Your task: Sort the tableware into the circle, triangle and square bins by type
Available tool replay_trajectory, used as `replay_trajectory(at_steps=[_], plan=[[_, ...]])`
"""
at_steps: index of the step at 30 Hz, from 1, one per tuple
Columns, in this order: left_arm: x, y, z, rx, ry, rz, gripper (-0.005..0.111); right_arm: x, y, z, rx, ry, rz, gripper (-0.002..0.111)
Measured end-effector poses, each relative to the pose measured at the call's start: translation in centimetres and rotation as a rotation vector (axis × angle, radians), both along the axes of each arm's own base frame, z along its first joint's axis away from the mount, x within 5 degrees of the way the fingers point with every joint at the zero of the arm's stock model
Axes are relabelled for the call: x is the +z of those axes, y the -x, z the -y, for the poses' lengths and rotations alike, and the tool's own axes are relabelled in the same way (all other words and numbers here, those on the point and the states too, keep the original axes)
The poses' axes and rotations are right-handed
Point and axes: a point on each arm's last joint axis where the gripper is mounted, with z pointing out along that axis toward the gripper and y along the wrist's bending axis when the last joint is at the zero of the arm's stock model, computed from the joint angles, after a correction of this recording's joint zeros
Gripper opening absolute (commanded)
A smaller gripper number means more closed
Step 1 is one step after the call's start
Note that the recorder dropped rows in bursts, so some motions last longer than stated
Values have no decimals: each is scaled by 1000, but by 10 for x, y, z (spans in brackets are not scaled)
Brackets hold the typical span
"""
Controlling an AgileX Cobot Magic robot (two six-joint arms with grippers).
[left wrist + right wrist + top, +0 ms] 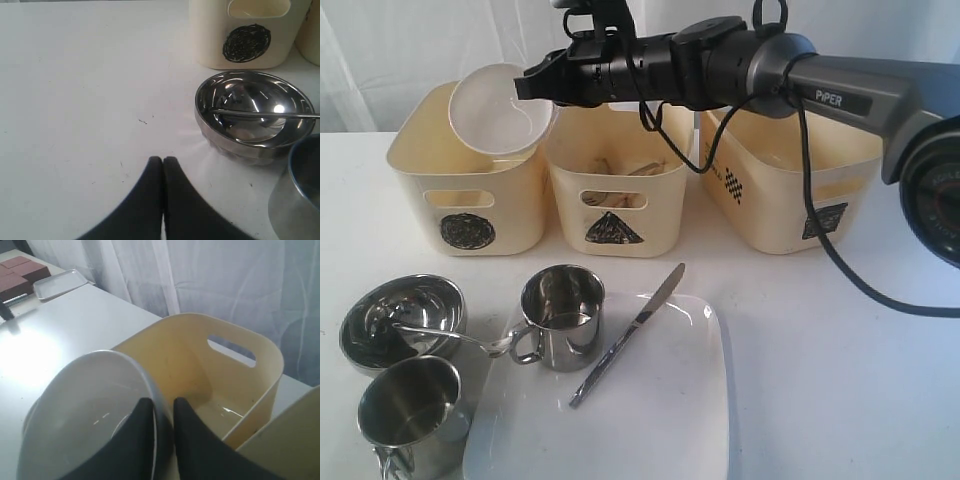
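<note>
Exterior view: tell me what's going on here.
The right gripper pinches the rim of a plastic bowl, tilted above the circle bin. The left gripper is shut and empty near the steel bowl, which holds a spoon. A mug, a second mug and a knife lying on the white plate are not yet sorted.

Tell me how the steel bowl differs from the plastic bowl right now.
The steel bowl is shiny metal; the plastic bowl is pale and dull. The steel bowl sits upright on the table; the plastic bowl is tilted in the air, gripped at its rim by the right pincer above the circle bin. The steel bowl has a spoon resting in it; the plastic bowl is empty. Both are round.
</note>
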Motion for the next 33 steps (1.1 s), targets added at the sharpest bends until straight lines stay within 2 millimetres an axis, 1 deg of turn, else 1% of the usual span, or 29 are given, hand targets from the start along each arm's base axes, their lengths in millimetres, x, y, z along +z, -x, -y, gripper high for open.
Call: replay_trajectory(at_steps=[4,10,12,15,17,23,26,28,30,33], plan=[[0,0,0,0,0,0,0,-4,-2,0,-17,6,-2,14],[0,0,0,0,0,0,0,-4,-2,0,-18,-5,-9,15],[0,0,0,0,0,0,0,-4,-2,0,-15,-5,-9,20],[0,0,0,0,0,0,0,-4,-1,-1,-5,-9,-13,32],[0,0,0,0,0,0,0,-4,0,-1,10,-9,-15,37],[0,0,0,0,0,0,0,-4,2,-2,30,-10,-17,37],[0,0,0,0,0,0,0,-5,1,-3,32,-9,-20,34],[0,0,0,0,0,0,0,-2,2,-2,30,-10,-13,33],[0,0,0,0,0,0,0,9,3,1,22,-22,1,33],[0,0,0,0,0,0,0,38,10,12,36,-51,22,33]])
